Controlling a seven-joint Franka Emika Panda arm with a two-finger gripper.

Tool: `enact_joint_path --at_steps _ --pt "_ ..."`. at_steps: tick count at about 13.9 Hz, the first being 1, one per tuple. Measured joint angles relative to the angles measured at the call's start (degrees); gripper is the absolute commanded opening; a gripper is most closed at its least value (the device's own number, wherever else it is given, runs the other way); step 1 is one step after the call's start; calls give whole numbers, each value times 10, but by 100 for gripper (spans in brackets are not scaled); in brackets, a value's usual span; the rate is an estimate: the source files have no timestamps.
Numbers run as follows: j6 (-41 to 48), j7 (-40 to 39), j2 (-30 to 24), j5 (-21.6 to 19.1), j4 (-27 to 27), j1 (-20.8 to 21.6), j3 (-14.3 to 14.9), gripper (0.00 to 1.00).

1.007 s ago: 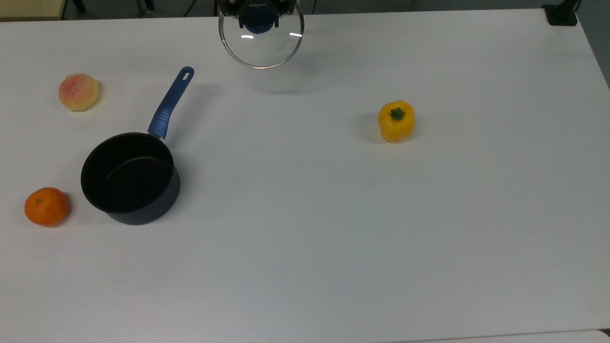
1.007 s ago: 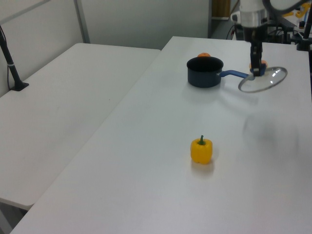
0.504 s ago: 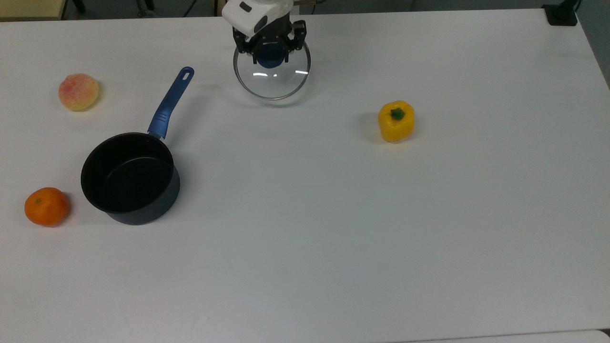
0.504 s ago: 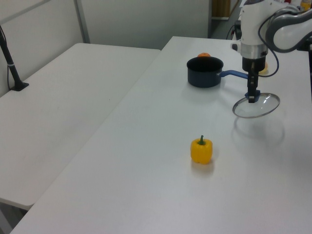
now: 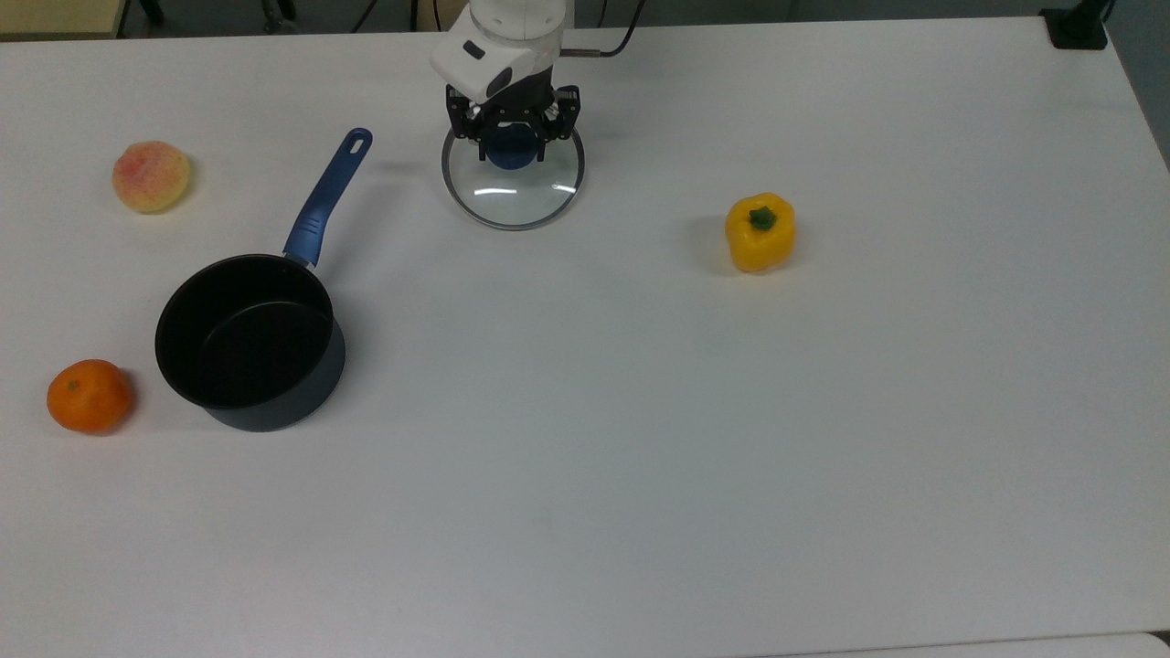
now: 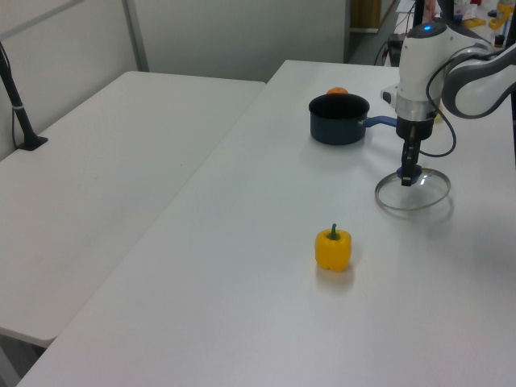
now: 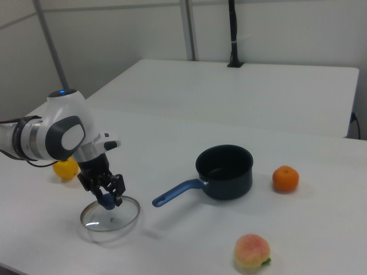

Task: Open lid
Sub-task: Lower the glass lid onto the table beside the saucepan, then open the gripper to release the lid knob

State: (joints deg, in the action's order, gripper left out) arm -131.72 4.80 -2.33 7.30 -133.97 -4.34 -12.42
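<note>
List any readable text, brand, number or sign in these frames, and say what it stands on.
None can be read. The lid under the end effector shows bright glints on its glass, no legible lettering. The saucepan, yellow pepper and table bear no visible markings.

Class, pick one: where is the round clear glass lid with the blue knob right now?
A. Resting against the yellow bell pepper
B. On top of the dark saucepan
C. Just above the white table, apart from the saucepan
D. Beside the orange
C: the round clear glass lid with the blue knob is held just above the white table in the gripper, while the dark saucepan stands open and apart from it.
</note>
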Motion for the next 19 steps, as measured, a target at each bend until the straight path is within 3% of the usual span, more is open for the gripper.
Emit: enact_joint_path --at_steps 1,2,3,7,9,10,14,19 --pt "-1 2 2 0 0 0 0 33" --pt "-1 2 2 0 0 0 0 46" --pt "-1 2 2 0 0 0 0 67" --pt "-1 3 5 0 0 1 0 77" --pt "0 3 6 0 0 1 -1 87" --pt "1 3 6 0 0 1 -1 99" --pt "59 7 4 0 32 1 -4 100" --pt "271 13 -7 -30 227 0 -4 100"
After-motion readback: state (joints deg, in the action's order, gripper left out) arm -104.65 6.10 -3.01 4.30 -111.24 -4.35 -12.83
